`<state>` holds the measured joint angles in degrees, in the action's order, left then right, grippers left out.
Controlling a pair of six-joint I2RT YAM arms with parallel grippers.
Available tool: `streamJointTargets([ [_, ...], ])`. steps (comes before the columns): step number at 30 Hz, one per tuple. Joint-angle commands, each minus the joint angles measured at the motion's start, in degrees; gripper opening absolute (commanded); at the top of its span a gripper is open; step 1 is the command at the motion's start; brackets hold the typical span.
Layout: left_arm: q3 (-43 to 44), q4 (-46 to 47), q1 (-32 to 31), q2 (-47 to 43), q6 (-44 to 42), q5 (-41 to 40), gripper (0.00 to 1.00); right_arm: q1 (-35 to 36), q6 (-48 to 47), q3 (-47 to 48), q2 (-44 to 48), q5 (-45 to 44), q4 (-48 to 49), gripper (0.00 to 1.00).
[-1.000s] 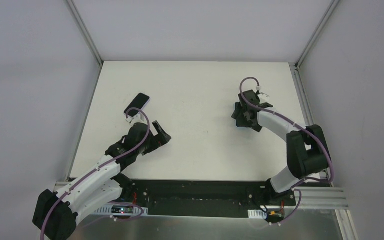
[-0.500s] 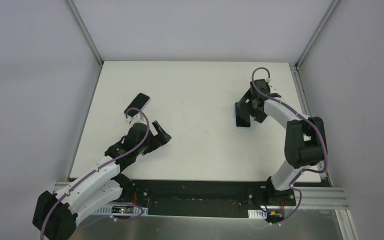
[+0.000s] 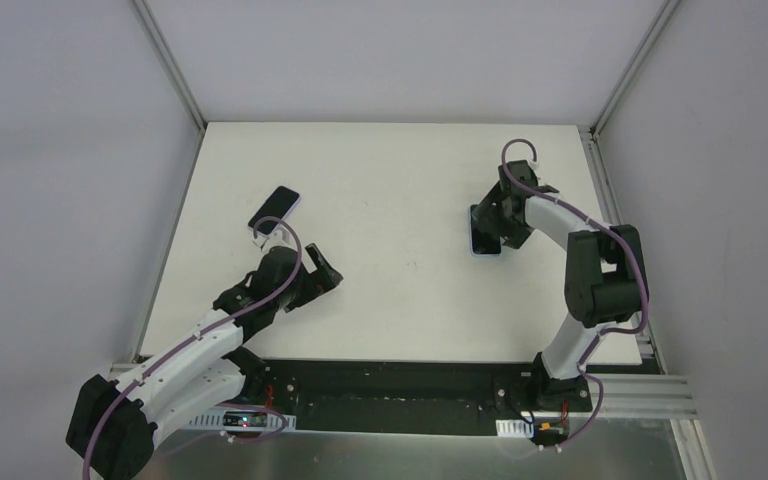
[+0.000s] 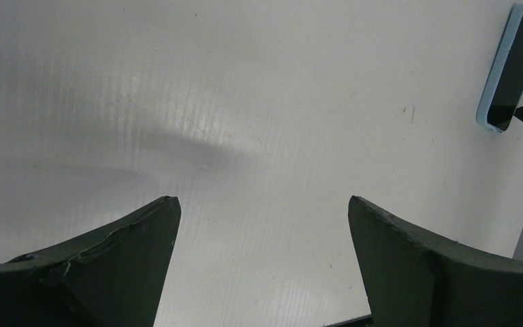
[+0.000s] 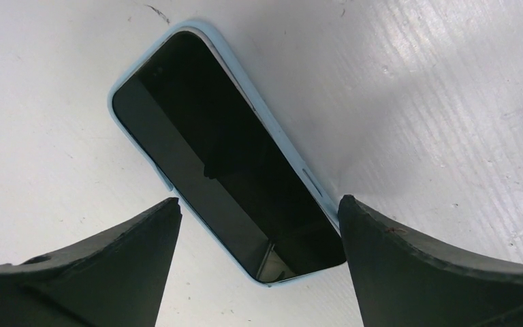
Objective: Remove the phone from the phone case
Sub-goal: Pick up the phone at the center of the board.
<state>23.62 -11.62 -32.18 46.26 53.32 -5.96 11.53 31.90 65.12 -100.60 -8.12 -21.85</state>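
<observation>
Since a second earlier the right gripper [image 5: 259, 204] had shifted sideways above the phone case [image 5: 225, 157]. Its fingers stood spread and empty just above it. The blue case held a phone and looked stiff, best pinched across its long rims. The left gripper [image 4: 262, 201] was spread too. The other phone [image 3: 276, 208], stiff and slick, lay near the table's [image 3: 390, 170] left edge, with open room between.

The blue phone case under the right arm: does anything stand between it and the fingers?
Nothing visible does. The cased phone lies on bare table, just ahead of the open right gripper.
</observation>
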Motion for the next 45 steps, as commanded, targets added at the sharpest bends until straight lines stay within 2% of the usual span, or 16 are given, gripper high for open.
streamJointTargets([
  [1, -0.12, 1.86, 0.1, 0.67, 0.73, 0.86, 0.97, 1.45, 0.58, -0.1, 0.03, 1.62, -0.54, 0.88],
  [9, -1.01, 2.45, 0.1, 0.48, 0.91, 1.03, 0.97, 4.88, 1.02, -2.36, 2.02, 1.22, 0.14, 0.87],
  [18, -1.45, 2.57, 0.09, -0.32, 0.84, 1.42, 0.97, 8.13, -0.52, -0.35, 1.67, -0.67, -2.64, 0.88],
  [20, -1.54, 2.58, 0.06, -0.67, 0.75, 1.39, 0.97, 8.43, -1.22, -0.33, 2.0, -2.0, -3.33, 0.9],
  [23, -1.66, 2.58, 0.1, -0.91, 0.65, 1.31, 0.97, 9.01, -3.08, -1.19, 3.83, -4.17, -3.64, 0.99],
  [25, -1.52, 2.61, 0.08, -0.67, 0.67, 1.3, 0.97, 9.12, -5.01, -1.46, 4.63, -4.7, -3.86, 1.0],
  [35, -0.84, 2.7, 0.09, -0.44, 0.19, 1.75, 0.97, 9.2, -9.79, 6.26, -1.57, -7.27, -11.74, 1.0],
  [45, -0.52, 2.74, 0.1, 0.67, 0.22, 2.0, 0.96, 9.06, -10.69, 8.77, -5.03, -8.17, -13.4, 0.99],
])
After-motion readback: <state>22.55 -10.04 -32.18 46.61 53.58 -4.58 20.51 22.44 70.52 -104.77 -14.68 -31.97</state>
